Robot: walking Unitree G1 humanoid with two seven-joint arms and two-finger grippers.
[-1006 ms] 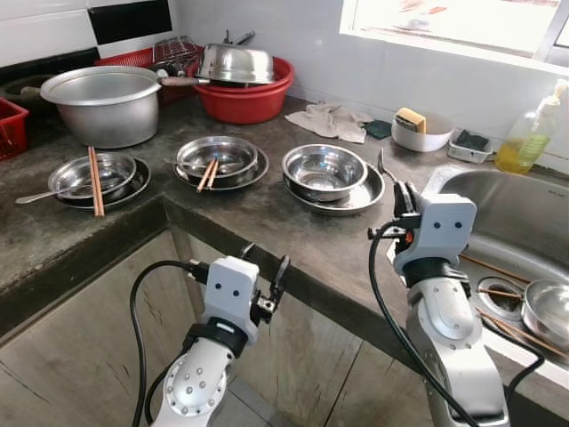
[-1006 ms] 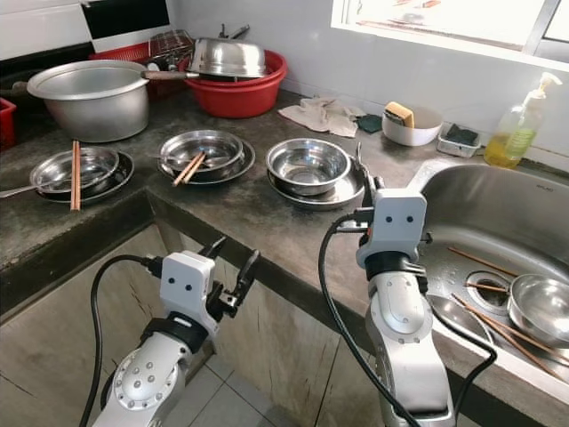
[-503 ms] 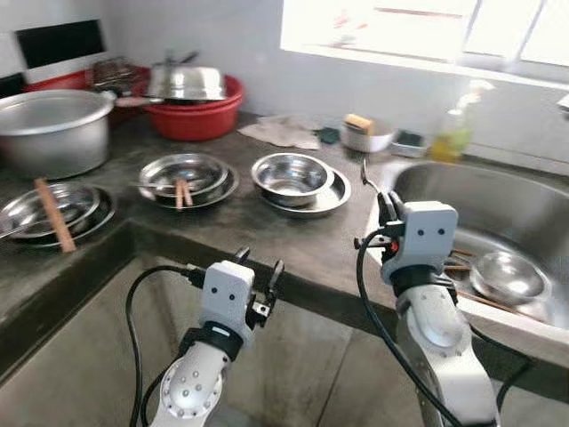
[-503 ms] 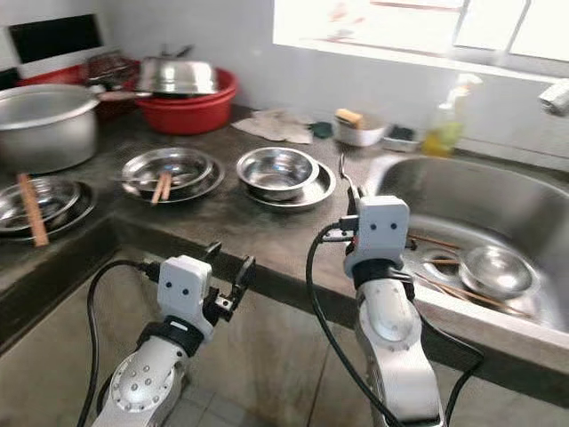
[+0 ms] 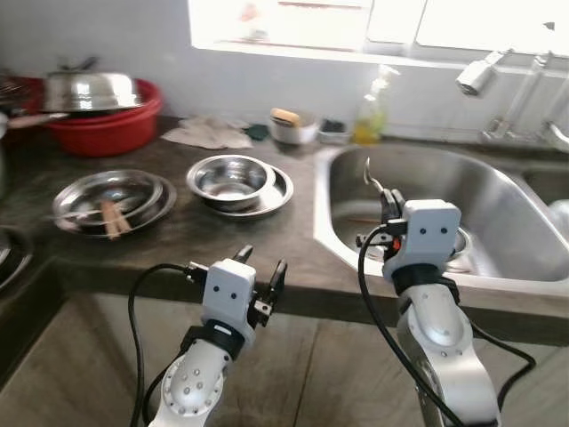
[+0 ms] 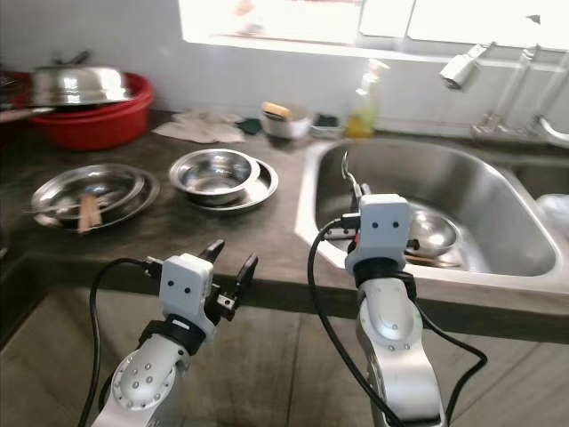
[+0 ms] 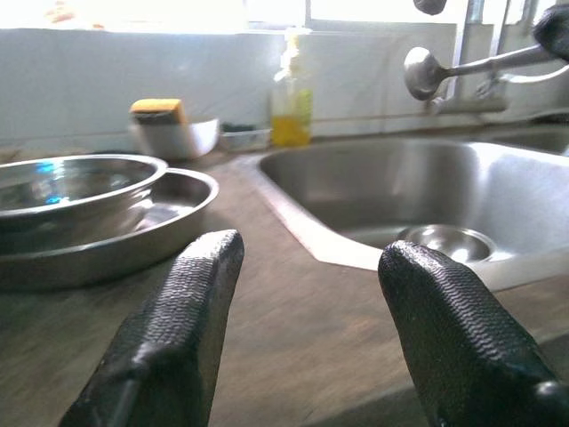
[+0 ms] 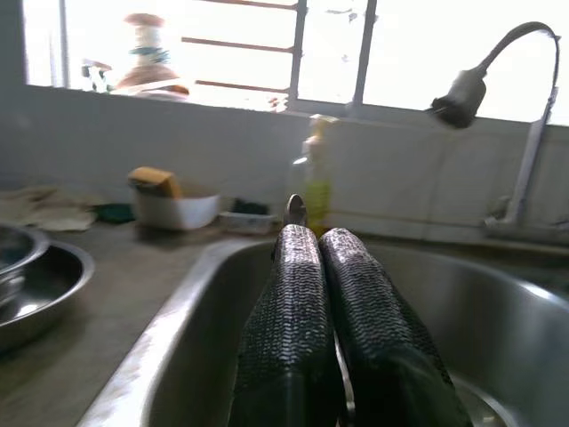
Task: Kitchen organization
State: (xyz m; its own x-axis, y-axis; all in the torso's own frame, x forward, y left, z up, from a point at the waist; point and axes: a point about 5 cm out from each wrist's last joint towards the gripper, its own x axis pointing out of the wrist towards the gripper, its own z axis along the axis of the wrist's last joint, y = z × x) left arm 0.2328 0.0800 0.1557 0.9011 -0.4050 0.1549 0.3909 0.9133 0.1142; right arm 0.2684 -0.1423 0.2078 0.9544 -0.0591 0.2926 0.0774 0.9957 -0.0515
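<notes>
Fingers of the right gripper [image 8: 324,258] pinched a spoon [image 5: 371,175], mostly hidden, over the sink [image 5: 498,191]; left gripper [image 7: 307,267] gaped empty near the table [image 5: 178,245].

Sink [image 5: 498,267] right of counter [image 5: 222,240], stacked bowl and plate [image 5: 238,181] left of it, soap bottle [image 5: 372,114] behind, basin [image 5: 98,124] far left.

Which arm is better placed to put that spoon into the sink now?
Right. The right end effector is shut on the spoon and sits above the sink rim. The left end effector is open, empty, and low in front of the counter edge.
</notes>
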